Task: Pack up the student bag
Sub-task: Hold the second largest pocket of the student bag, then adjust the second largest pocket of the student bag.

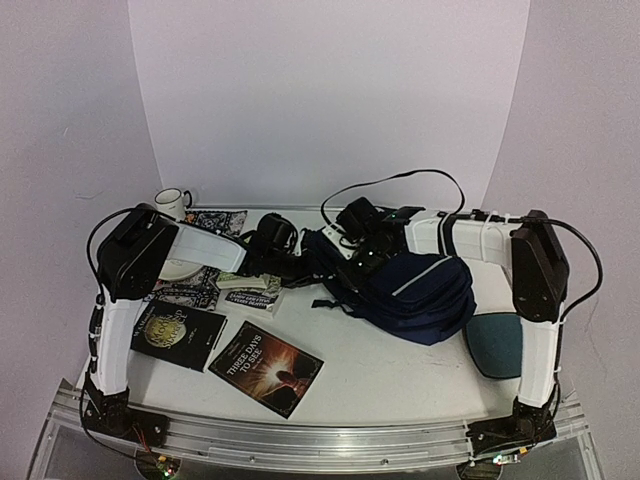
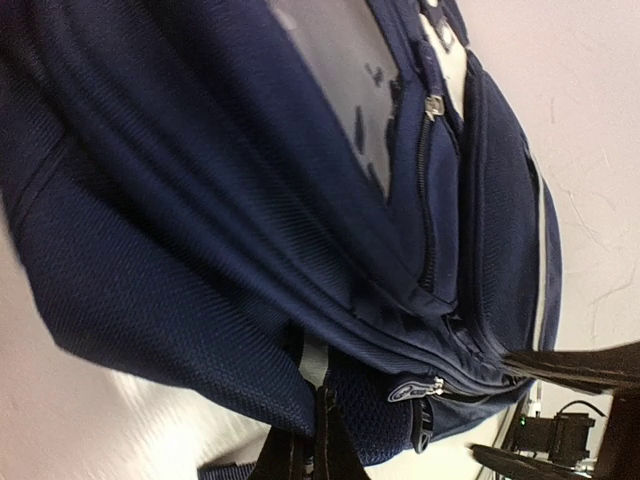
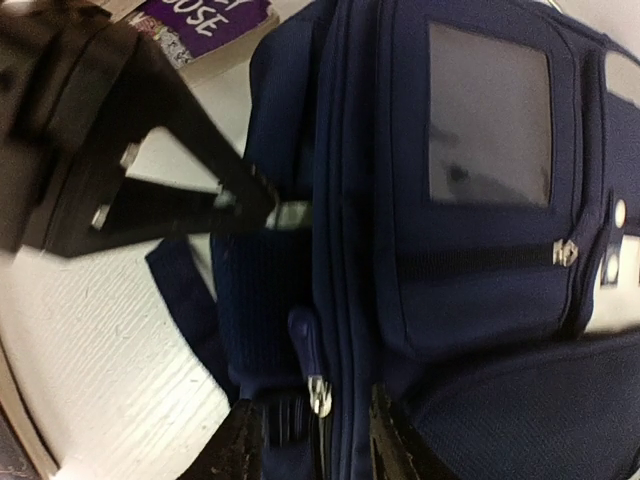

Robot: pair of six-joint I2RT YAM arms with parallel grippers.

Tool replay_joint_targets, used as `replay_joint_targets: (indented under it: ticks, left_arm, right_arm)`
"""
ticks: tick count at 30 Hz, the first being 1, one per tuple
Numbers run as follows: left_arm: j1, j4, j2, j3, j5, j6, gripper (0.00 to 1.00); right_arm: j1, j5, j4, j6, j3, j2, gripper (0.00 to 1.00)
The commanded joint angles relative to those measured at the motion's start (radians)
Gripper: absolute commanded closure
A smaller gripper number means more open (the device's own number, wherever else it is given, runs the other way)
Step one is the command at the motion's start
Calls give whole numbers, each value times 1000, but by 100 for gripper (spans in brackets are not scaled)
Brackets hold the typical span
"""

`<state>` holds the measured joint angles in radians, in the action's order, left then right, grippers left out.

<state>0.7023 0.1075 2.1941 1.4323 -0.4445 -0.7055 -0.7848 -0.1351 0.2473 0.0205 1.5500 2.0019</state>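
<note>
Backpack place: the backpack (image 1: 425,295) lies on the right half of the table. Its front, with the white patch (image 3: 490,115), faces up toward the right wrist.
Long axis: it runs across the table, from back-left to front-right. Both grippers are at the end that points to the middle of the table.
Direction from the grippers: the bag is directly under the right gripper (image 3: 315,442). It is to the right of the left gripper (image 2: 312,450), which touches its left edge.
Nearer arm: the right one, in my judgement, because the bag lies on its side. The left arm has to stretch to about the middle of the table.
Left gripper state: the fingers are close together at the edge of the bag. They seem to pinch a fold of fabric or a strap, but which piece exactly is not clear.
Right gripper state: the fingers are spread, one on each side of a zip line. A zip pull (image 3: 318,395) sits between them and is not held.
Left arm pose: it rises from its base, and the forearm reaches low to the right.
Right arm pose: it rises at the right edge, then bends left over the bag with the wrist pointing down.
Step in hand: probably opening the bag, since the zips that show look closed.
Waiting things: the books (image 1: 266,368) lie on the left side, front and back, the nearest close beside the bag.
</note>
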Motion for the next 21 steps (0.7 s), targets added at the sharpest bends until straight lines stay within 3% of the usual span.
replay_joint_targets:
  ticks: [1, 6, 12, 21]
  left_arm:
    - [27, 57, -132, -23, -34, 10, 100]
    - [35, 58, -155, -34, -30, 14, 100]
    - [37, 58, -164, -36, -32, 14, 100]
    - [37, 57, -186, -49, 1, 32, 100]
  right_arm:
    - [-12, -47, 13, 74, 64, 52, 68]
    - [-12, -3, 8, 99, 63, 80, 72]
    - [-13, -76, -12, 105, 33, 104, 77]
    - [-12, -82, -20, 99, -40, 75, 78]
